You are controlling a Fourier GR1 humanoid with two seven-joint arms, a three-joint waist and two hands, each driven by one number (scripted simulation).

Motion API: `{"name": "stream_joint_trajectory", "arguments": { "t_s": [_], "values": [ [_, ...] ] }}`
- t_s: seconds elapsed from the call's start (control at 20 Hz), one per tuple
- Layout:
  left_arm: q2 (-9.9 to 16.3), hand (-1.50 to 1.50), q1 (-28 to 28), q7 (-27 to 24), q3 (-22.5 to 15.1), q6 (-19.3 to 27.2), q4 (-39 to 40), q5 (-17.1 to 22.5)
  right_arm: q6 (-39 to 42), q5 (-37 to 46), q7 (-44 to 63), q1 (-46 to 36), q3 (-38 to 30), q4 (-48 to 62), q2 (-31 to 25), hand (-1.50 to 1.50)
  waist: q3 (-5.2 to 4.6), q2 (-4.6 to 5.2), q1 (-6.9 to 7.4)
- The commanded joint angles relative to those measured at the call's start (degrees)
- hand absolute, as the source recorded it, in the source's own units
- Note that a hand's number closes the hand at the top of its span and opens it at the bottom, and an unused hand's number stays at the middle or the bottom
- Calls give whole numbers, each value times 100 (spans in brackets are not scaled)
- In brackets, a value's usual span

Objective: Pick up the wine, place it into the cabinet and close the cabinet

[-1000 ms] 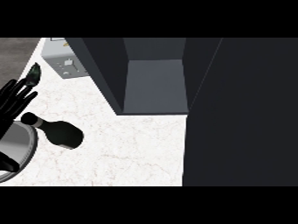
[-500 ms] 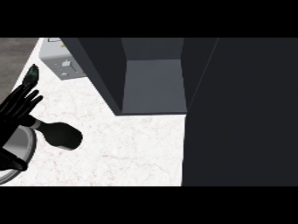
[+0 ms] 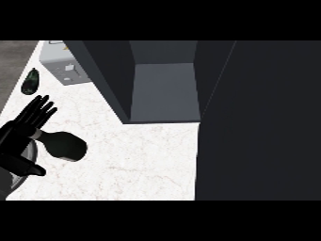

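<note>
A white marbled counter [image 3: 142, 160] spreads out to the right of the left hand [image 3: 17, 136] and beyond its fingertips. Past the fingertips, near the counter's left edge, a small dark green oval thing [image 3: 31, 81] lies on the stone, well apart from the hand. Farther off and a little to the right of it sits a pale grey box [image 3: 69, 68] with small light marks on its front. Left of the hand, beyond the counter's edge, runs dark grey floor [image 3: 3, 80].
</note>
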Motion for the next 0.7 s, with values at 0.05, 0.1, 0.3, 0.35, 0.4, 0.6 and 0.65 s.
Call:
{"name": "stream_joint_trajectory", "arguments": {
  "t_s": [0.05,0.1,0.3,0.35,0.4,0.6,0.65],
  "values": [
    [330,-150,-401,-778,42,-363,1348,-289,-125,-66,271,-391,-129,114,-37,-150,-94,43,27],
    [135,-150,-340,-1162,-169,-150,1456,-651,134,21,-225,-80,-21,258,-27,-150,-97,58,-24],
    [321,-150,-607,-1621,-224,-37,2107,-836,44,-128,87,22,-174,-29,-67,-150,-92,36,14],
    [237,-150,-625,-1734,-378,-116,2173,-936,-31,-134,254,-171,-115,-111,-62,-150,-97,46,-4],
    [309,-150,-781,-1807,-368,-19,2427,-996,31,-102,230,106,-56,-327,-71,-150,-96,41,-23],
    [430,-150,-657,-2358,-492,-82,2817,-1143,10,-93,181,33,-81,-235,-46,-150,-99,52,-29],
    [213,-150,-742,-2343,-551,128,2868,-1172,78,163,-112,342,131,-208,43,-150,-98,48,-46]
  ]
}}
